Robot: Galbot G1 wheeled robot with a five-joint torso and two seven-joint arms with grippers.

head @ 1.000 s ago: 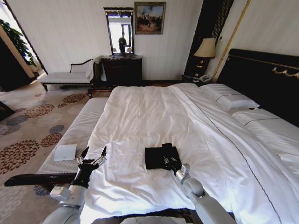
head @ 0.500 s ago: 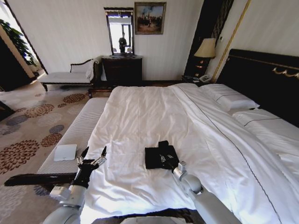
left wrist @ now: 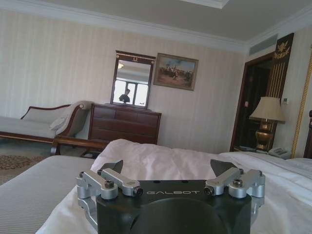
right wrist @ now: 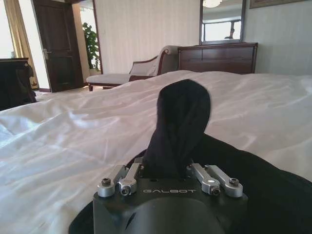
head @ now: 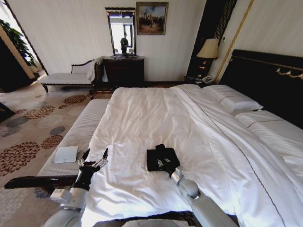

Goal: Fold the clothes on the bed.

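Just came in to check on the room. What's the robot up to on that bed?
It is folding a black T-shirt lying on the white bed. The right pincer is opening around a raised flap of the shirt, letting it go over the already compact bundle. The left pincer hangs open beside the bed's edge, touching nothing.

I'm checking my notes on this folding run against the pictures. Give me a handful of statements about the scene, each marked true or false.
1. The right tool is opening around a raised fold of the black T-shirt. True.
2. The left tool holds a corner of the shirt. False: it is open and apart from it, at the bed's left edge.
3. The shirt lies on the pillows. False: it lies on the duvet near the robot.
4. A lamp stands beside the headboard. True.
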